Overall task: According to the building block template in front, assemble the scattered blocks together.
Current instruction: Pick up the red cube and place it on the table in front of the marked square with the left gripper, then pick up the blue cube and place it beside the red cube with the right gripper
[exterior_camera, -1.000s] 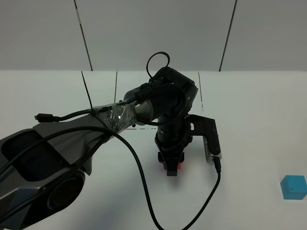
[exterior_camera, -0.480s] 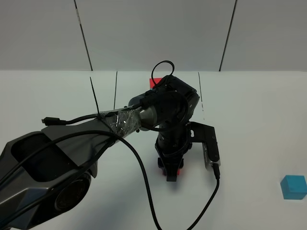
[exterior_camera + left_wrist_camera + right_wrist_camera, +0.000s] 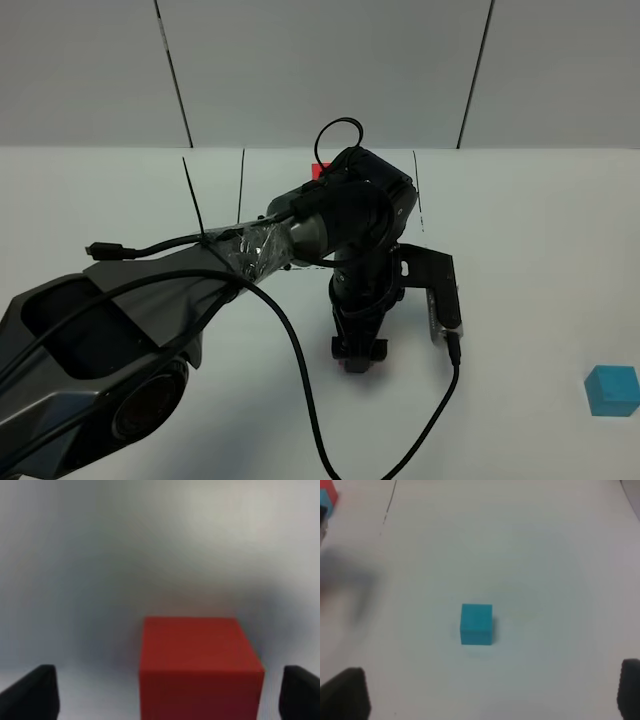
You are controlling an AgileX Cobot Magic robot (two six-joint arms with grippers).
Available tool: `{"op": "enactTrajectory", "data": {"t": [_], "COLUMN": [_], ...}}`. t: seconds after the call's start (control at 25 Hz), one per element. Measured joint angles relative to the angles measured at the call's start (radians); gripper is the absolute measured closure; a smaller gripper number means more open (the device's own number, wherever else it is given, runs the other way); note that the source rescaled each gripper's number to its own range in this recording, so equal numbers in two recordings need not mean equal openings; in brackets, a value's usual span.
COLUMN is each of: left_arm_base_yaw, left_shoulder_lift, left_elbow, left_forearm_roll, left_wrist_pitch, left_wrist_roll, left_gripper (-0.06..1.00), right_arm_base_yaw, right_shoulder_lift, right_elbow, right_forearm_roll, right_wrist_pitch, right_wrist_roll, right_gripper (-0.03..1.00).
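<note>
While the left gripper (image 3: 357, 357) points down at mid-table, its fingers (image 3: 31, 695) stand wide apart. The red cube (image 3: 200, 667) sits between them, touching neither. The right gripper (image 3: 487, 695) has its fingers (image 3: 344, 696) spread wide too, holding nothing. The cyan cube (image 3: 476, 624) sits alone on the white table (image 3: 540, 250) ahead of them, well apart from the red cube. The building block template (image 3: 320, 171) lies at the far side, mostly hidden behind the left arm (image 3: 150, 290).

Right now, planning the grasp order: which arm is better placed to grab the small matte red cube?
Left. The left hand, open, straddles the small matte red cube; the right hand, also open, faces the cyan-blue matte cube from a distance instead.
</note>
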Motion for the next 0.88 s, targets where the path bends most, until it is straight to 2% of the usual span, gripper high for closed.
{"op": "enactTrajectory", "data": {"t": [0.08,0.12,0.24,0.36,0.48,0.56,0.68,0.88], "left_arm_base_yaw": [0.0,-0.001,-0.004,0.019,0.112,0.219,0.356,0.58], "left_shoulder_lift": [-0.028,-0.049,-0.123,-0.179,-0.217,-0.237,-0.278,-0.403], "left_elbow": [0.0,0.0,0.0,-0.001,-0.001,0.007,0.048,0.214], "left_forearm_roll": [0.0,0.003,0.043,0.142,0.204,0.202,0.148,0.006], "left_wrist_pitch": [0.0,0.0,0.0,0.001,0.001,0.001,0.001,0.001], "left_wrist_roll": [-0.023,-0.036,-0.112,-0.236,-0.38,-0.451,-0.505,-0.512], "left_gripper": [-0.03,-0.05,-0.05,-0.02,0.03,0.06,0.1,0.13], "right_arm_base_yaw": [0.0,0.0,0.0,0.0,0.0,0.0,0.0,0.0], "right_shoulder_lift": [0.0,0.0,0.0,0.0,0.0,0.0,0.0,0.0], "right_elbow": [0.0,0.0,0.0,0.0,0.0,0.0,0.0,0.0], "right_forearm_roll": [0.0,0.0,0.0,0.0,0.0,0.0,0.0,0.0], "right_wrist_pitch": [0.0,0.0,0.0,0.0,0.0,0.0,0.0,0.0], "right_wrist_roll": [0.0,0.0,0.0,0.0,0.0,0.0,0.0,0.0], "right_gripper": [-0.03,-0.03,-0.03,-0.03,-0.03,-0.03,-0.03,-0.03]}}
